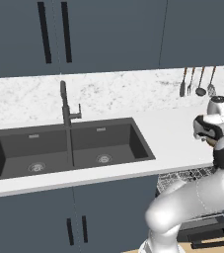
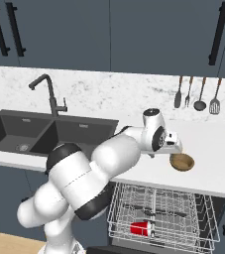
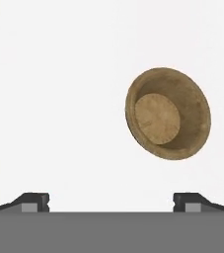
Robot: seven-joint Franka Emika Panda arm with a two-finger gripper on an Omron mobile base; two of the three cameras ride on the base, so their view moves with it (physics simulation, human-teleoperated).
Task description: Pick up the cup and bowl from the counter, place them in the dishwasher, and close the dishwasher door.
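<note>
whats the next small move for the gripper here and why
Probably shift the open gripper sideways toward the bowl, then lower onto its rim. In the hand view the bowl sits off-centre, nearer one fingertip, on the bare white counter, and nothing is held. The red cup already lies in the dishwasher rack, so the bowl comes next.

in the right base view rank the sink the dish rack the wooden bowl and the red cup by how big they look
1. sink and rack: both look large and too alike to rank, and the arm hides part of the sink.
2. bowl.
3. cup: looks slightly smaller than the bowl, though it lies nearer the camera, so the gap is unsure.
</note>
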